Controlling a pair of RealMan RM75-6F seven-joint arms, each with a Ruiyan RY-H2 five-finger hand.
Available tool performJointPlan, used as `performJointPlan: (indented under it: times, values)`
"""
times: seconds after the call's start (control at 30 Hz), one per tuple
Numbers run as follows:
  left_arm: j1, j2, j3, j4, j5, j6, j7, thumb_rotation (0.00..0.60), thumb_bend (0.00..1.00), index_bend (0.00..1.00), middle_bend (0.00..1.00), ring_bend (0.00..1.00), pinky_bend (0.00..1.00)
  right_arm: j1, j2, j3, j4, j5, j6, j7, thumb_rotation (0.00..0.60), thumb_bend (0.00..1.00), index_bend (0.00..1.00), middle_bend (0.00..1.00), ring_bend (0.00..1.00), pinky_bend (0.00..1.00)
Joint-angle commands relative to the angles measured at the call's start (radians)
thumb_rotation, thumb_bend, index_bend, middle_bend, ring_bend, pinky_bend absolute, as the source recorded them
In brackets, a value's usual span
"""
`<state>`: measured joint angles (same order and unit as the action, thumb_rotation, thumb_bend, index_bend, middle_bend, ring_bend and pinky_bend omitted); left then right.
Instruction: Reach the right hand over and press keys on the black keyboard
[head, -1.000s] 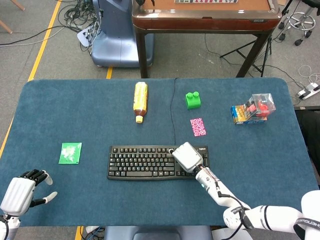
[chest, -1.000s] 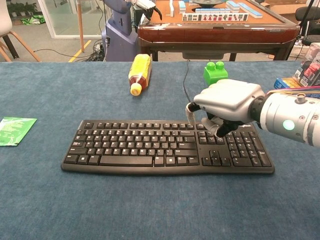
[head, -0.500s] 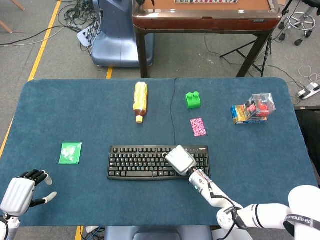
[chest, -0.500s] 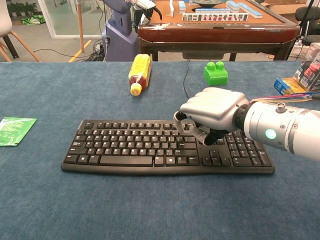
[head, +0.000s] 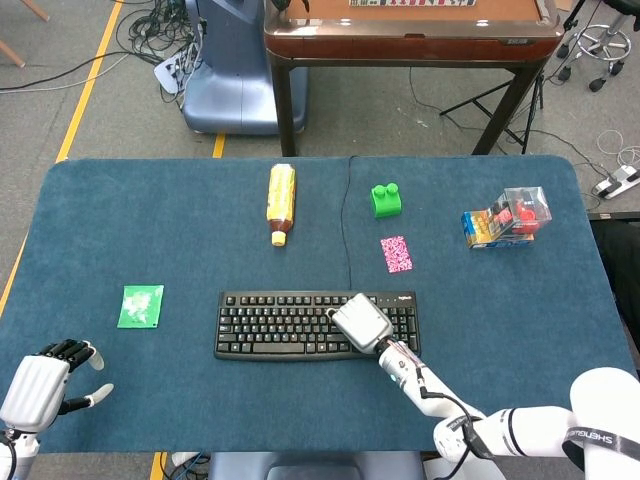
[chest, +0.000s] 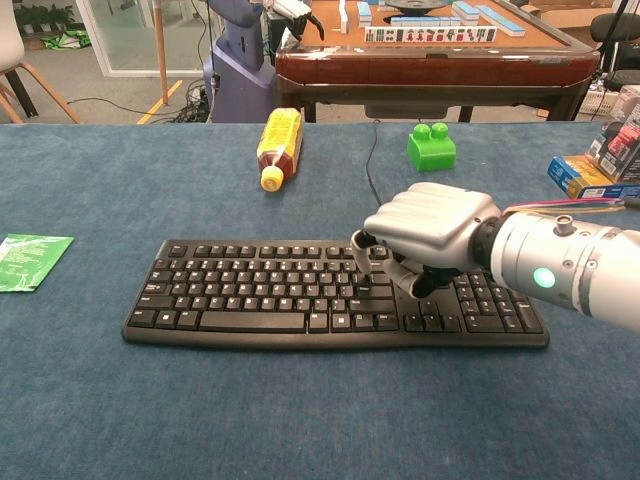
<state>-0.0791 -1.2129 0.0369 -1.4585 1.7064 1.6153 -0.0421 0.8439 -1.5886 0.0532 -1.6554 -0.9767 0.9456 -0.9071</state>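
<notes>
The black keyboard (head: 280, 325) (chest: 260, 295) lies across the near middle of the blue table. My right hand (head: 360, 322) (chest: 425, 235) hovers palm down over its right part, between the main keys and the number pad. Its fingers are curled under the palm and hold nothing. One fingertip (chest: 361, 251) points down onto the keys near the right end of the main block; contact is hard to confirm. My left hand (head: 45, 380) hovers at the near left corner of the table, far from the keyboard, with loosely spread fingers and nothing in it.
A yellow bottle (head: 281, 203) (chest: 279, 146) lies behind the keyboard. A green block (head: 385, 200) (chest: 431, 146) and a pink card (head: 396, 253) sit at the back right. Small boxes (head: 506, 218) stand at the far right, and a green packet (head: 140, 306) (chest: 30, 260) lies at the left.
My right hand has moved left from the number pad toward the main keys and has dropped slightly lower. The left hand has not moved.
</notes>
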Motion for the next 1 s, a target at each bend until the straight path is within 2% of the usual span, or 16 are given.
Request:
performJointPlan:
  times: [0.03, 0.83, 1.0]
  values:
    - [0.0, 0.0, 0.0, 0.001, 0.0, -0.001, 0.0, 0.6, 0.08, 0.59, 0.54, 0.43, 0.53, 0.0, 0.005, -0.006, -0.004, 0.001, 0.007, 0.001, 0.6, 0.79, 0.36, 0.96, 0.97, 1.0]
    - [0.001, 0.0, 0.0, 0.001, 0.001, -0.001, 0.0, 0.6, 0.08, 0.59, 0.54, 0.43, 0.53, 0.007, -0.004, -0.046, 0.021, 0.012, 0.015, 0.028, 0.6, 0.79, 0.36, 0.96, 0.97, 1.0]
    - [0.001, 0.0, 0.0, 0.001, 0.001, -0.001, 0.0, 0.6, 0.08, 0.59, 0.54, 0.43, 0.53, 0.002, 0.011, -0.046, 0.003, -0.015, 0.035, 0.044, 0.6, 0.79, 0.36, 0.96, 0.97, 1.0]
